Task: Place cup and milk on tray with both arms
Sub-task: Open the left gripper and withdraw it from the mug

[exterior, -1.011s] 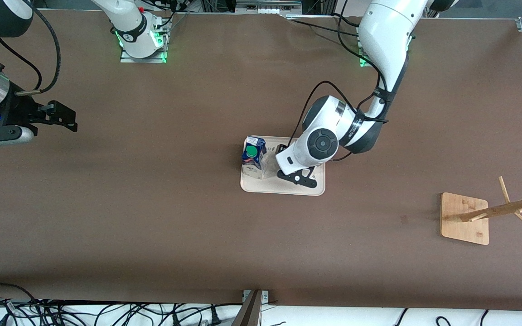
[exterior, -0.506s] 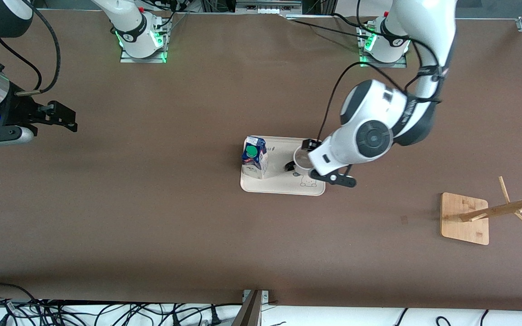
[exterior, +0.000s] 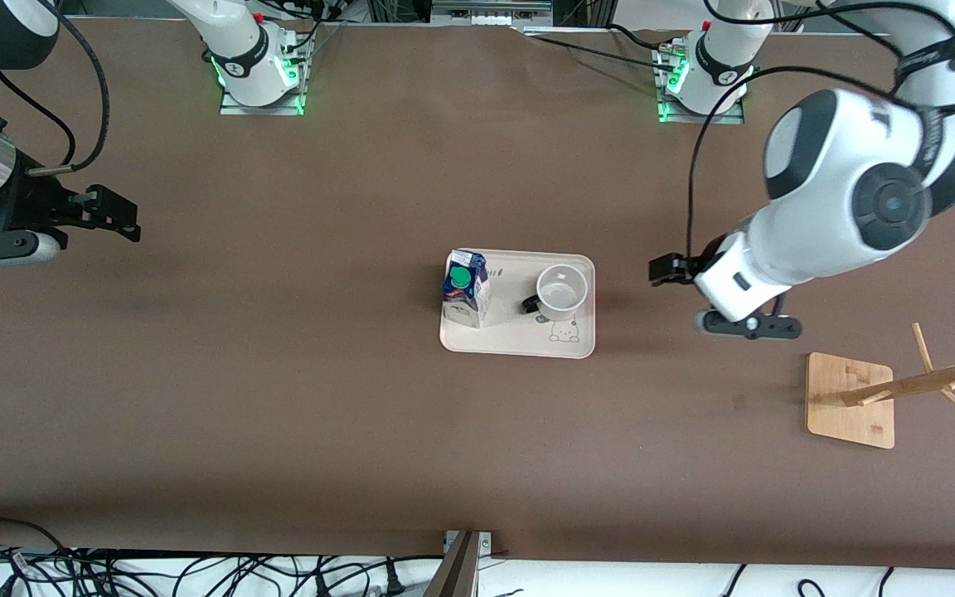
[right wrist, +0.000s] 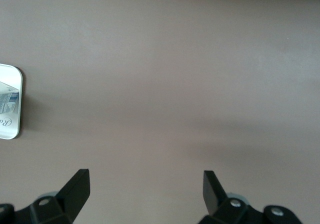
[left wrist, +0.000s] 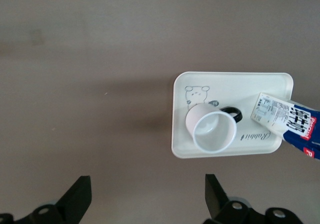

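The cream tray (exterior: 511, 336) lies mid-table. On it the blue-and-white milk (exterior: 465, 286) stands at the end toward the right arm, and the white cup (exterior: 562, 290) stands upright at the end toward the left arm. My left gripper (exterior: 705, 297) hangs open and empty over bare table between the tray and the wooden rack. Its wrist view shows the cup (left wrist: 215, 131), milk (left wrist: 290, 124) and tray (left wrist: 230, 81) off from the left gripper (left wrist: 148, 194). My right gripper (exterior: 123, 219) waits open over the right arm's end of the table. The right gripper (right wrist: 146, 191) is empty, with a tray corner (right wrist: 18, 129) showing.
A wooden rack with a square base (exterior: 850, 400) and slanted pegs stands toward the left arm's end, a little nearer the front camera than the tray. Cables lie along the table's front edge.
My left arm has risen and swung off the tray toward its own end of the table, leaving the cup standing on the tray. The right arm has not moved.
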`<state>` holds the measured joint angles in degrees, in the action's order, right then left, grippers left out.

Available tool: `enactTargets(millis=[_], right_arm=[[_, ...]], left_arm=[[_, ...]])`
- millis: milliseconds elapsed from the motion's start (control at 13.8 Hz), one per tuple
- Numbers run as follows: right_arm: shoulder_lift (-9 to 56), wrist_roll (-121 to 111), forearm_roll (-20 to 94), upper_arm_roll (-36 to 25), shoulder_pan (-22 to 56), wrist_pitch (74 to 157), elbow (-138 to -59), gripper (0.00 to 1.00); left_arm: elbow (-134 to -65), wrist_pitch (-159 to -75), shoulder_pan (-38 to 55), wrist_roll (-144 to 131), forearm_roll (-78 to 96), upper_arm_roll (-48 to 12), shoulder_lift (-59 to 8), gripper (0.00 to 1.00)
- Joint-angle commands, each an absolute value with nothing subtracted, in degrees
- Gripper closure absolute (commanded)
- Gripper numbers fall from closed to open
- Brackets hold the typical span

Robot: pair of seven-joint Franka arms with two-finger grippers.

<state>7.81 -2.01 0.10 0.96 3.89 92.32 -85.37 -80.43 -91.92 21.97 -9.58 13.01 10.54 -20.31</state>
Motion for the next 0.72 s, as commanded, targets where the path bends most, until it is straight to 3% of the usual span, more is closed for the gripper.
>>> enactTargets(millis=[0, 289, 650], right_arm=[[7.9, -1.9, -0.7, 1.6, 3.0, 92.4, -85.1, 0.0], [8.8, -2.1, -0.6, 1.4, 1.9, 92.4, -85.1, 0.0], [8.8, -2.2, -0.7, 1.5, 2.0, 92.4, -85.1, 0.0]], left_arm=[[-72.0, -83.8, 21.2, -2.2, 6.8, 14.0, -20.2, 0.0], [-70.1, -83.5, 15.5, 2.0, 4.1, 16.8, -19.2, 0.0], [-78.0, -84.2, 13.4, 2.2, 5.2, 16.2, -12.6, 0.0]])
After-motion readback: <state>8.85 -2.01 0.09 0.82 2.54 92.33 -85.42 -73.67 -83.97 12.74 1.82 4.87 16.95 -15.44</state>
